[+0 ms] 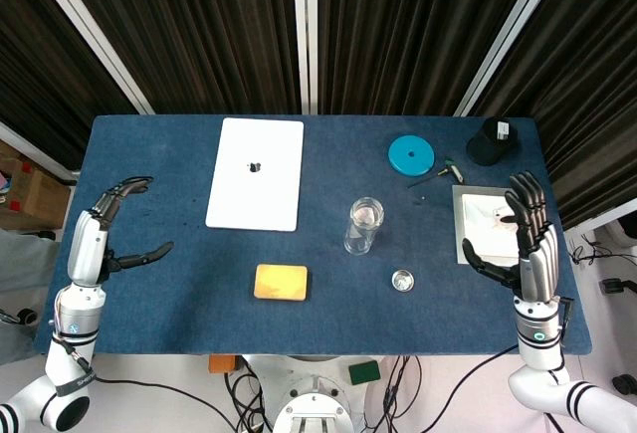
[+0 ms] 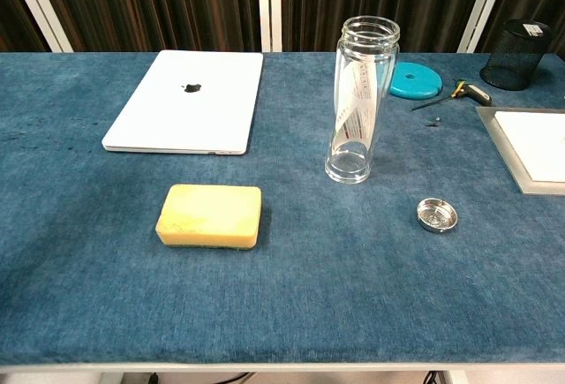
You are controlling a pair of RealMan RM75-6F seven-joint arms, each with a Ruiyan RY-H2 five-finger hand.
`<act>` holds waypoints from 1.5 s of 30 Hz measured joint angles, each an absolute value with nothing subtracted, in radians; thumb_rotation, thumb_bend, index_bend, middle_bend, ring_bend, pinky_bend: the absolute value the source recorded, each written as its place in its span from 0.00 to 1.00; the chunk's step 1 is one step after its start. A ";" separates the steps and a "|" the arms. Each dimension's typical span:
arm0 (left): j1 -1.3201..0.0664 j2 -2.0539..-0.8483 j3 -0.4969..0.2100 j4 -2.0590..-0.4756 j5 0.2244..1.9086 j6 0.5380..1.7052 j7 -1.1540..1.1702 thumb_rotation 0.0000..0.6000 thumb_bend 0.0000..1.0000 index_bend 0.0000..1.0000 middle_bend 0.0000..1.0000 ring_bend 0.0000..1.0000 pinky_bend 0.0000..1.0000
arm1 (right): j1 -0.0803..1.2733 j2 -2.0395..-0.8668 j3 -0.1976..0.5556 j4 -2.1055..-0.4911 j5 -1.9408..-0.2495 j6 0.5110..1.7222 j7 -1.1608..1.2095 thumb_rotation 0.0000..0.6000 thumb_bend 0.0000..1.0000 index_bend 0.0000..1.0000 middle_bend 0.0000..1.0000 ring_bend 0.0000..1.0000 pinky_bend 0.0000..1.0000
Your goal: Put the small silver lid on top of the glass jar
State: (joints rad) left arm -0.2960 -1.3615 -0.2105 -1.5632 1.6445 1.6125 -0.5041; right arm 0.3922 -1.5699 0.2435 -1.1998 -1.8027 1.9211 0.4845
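Note:
A tall clear glass jar [image 1: 363, 226] [image 2: 359, 101] stands upright and uncovered near the middle of the blue table. The small silver lid [image 1: 402, 280] [image 2: 437, 215] lies flat on the cloth, to the jar's front right and apart from it. My right hand [image 1: 523, 239] hovers at the table's right edge, fingers spread and empty, well right of the lid. My left hand [image 1: 111, 229] is raised at the left edge, fingers apart, holding nothing. Neither hand shows in the chest view.
A closed white laptop [image 1: 256, 172] [image 2: 187, 101] lies at the back left. A yellow sponge [image 1: 281, 282] [image 2: 210, 215] sits in front. A teal disc [image 1: 411, 154], a small tool [image 1: 438, 174], a black mesh cup [image 1: 492, 140] and a white tray [image 1: 483, 219] occupy the back right.

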 measured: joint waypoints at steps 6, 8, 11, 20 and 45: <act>-0.297 -1.353 -0.183 -1.570 1.652 1.613 -0.567 1.00 0.03 0.19 0.28 0.27 0.29 | 0.391 -1.579 0.223 -1.167 -1.791 1.925 0.505 1.00 0.34 0.00 0.00 0.00 0.00; -0.296 -1.353 -0.172 -1.570 1.658 1.614 -0.557 1.00 0.03 0.19 0.28 0.27 0.29 | 0.389 -1.575 0.216 -1.163 -1.790 1.924 0.507 1.00 0.34 0.00 0.00 0.00 0.00; -0.294 -1.351 -0.163 -1.570 1.662 1.613 -0.530 1.00 0.03 0.19 0.28 0.27 0.29 | 0.383 -1.569 0.201 -1.158 -1.791 1.922 0.506 1.00 0.34 0.00 0.00 0.00 0.00; -0.266 -1.329 -0.123 -1.589 1.651 1.599 -0.315 1.00 0.03 0.20 0.28 0.27 0.29 | 0.355 -1.507 0.138 -1.179 -1.781 1.849 0.443 1.00 0.34 0.03 0.00 0.00 0.00; -0.159 -1.313 -0.078 -1.573 1.515 1.563 -0.199 1.00 0.03 0.22 0.28 0.27 0.26 | 0.400 -1.329 -0.051 -1.455 -1.635 1.183 -0.049 1.00 0.35 0.28 0.00 0.00 0.00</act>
